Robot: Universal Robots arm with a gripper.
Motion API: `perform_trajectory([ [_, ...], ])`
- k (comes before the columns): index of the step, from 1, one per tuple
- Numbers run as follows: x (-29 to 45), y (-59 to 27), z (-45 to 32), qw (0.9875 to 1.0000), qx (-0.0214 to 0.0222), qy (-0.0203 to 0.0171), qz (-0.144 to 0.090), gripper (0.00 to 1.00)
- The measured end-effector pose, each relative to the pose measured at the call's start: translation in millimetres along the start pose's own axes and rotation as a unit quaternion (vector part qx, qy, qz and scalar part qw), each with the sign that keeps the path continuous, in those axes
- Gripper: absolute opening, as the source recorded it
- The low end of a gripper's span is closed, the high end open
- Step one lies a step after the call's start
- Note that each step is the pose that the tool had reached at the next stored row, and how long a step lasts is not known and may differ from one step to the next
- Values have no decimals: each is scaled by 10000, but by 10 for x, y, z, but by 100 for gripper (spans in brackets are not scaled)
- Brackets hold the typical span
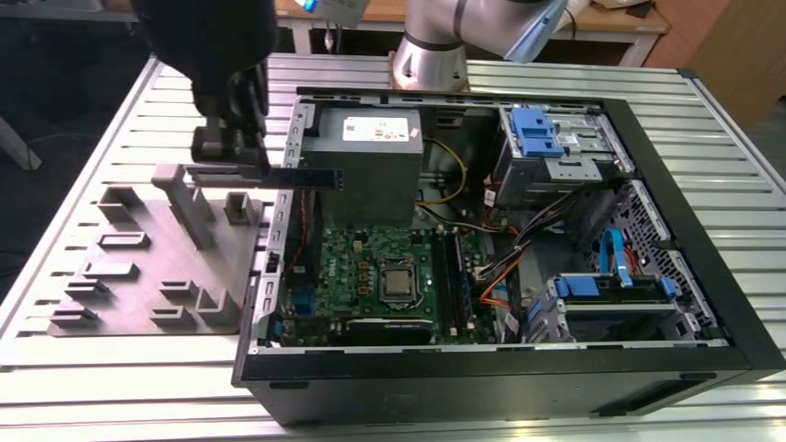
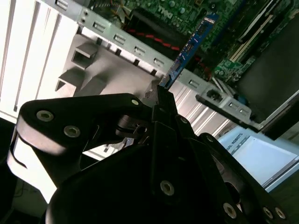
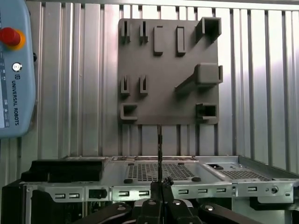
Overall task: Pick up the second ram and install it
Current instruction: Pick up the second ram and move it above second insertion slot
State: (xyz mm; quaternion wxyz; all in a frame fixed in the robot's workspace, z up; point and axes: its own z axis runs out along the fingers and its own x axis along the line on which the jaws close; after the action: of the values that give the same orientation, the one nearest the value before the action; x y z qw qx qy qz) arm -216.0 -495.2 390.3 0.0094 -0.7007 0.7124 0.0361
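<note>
Pinching the second ram [image 1: 307,177] near its middle, my gripper [image 1: 252,173] hung over the edge btw the grey tray [image 1: 110,276] and the open PC case [image 1: 491,378]. Its fingers were pressed onto the stick. The ram lay level in the air, clear of the tray's posts. One end poked toward the exterior view's right, across the case's side wall and near the silver power supply [image 1: 368,157]. The motherboard [image 1: 356,267] sat lower down inside the case, well apart from the ram. In the first wrist view the stick [image 3: 160,149] showed edge-on as a thin dark line, w/ the tray [image 3: 163,84] beyond it on the slatted metal table [image 3: 70,93].
</note>
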Motion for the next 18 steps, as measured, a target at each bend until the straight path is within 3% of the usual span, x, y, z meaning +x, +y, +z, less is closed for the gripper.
perform_trajectory([
  [18,-12,-646,-24,10000,-4,0,1,9],
])
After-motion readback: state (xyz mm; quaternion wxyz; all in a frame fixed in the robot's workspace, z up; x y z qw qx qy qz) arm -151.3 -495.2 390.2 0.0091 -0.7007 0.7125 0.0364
